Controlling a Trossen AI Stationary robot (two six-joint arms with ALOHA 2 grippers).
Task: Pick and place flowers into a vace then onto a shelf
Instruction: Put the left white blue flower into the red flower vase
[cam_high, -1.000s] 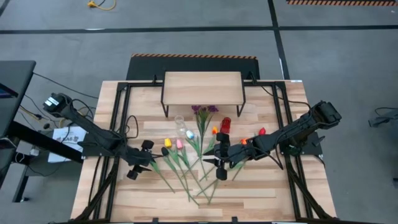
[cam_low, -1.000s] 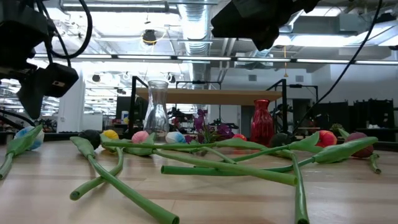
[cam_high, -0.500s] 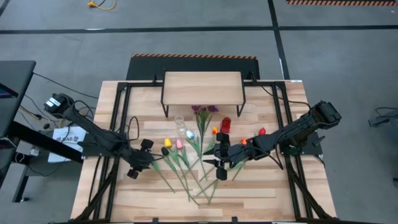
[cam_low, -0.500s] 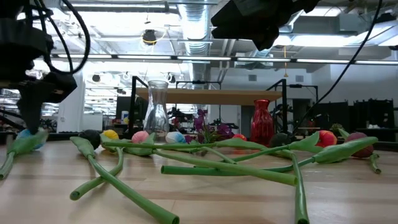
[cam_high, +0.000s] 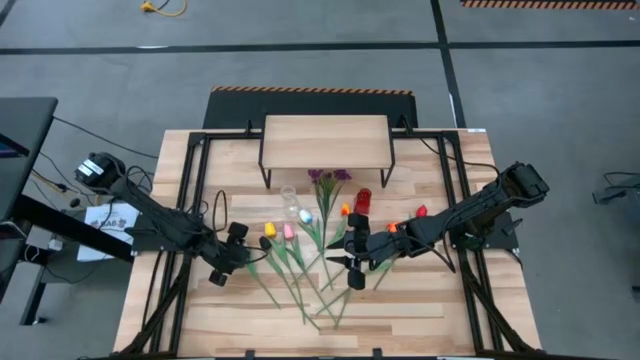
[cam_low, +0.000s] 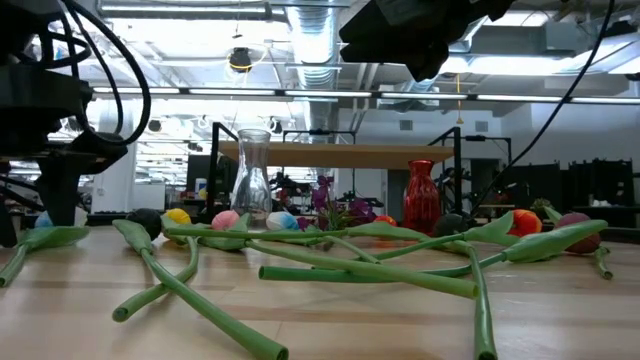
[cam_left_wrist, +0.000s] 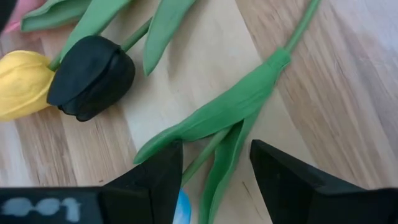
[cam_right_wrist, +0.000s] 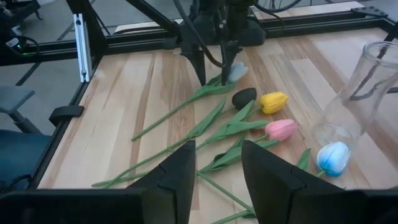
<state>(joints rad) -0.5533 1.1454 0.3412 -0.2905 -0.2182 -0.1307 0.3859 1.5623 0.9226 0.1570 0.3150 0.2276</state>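
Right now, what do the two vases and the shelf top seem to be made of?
Clear vase: probably glass, glossy; the room shows through it. Red vase: possibly tinted glass or plastic, shiny with bright highlights. The shelf top: light wood, matte, with faint grain lines, on thin black legs that look like metal.

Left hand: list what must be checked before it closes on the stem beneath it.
1. Left hand open: ok, its fingers stand apart.
2. Pale blue tulip's stem between them: ok, stem and leaf lie in the gap.
3. Hand down at the table: ok in the low view.
4. Dark tulip and yellow tulip outside the fingers: ok.
5. Glass vase upright: ok.
6. Right hand out of the way: ok, open and apart over the stems mid-table.
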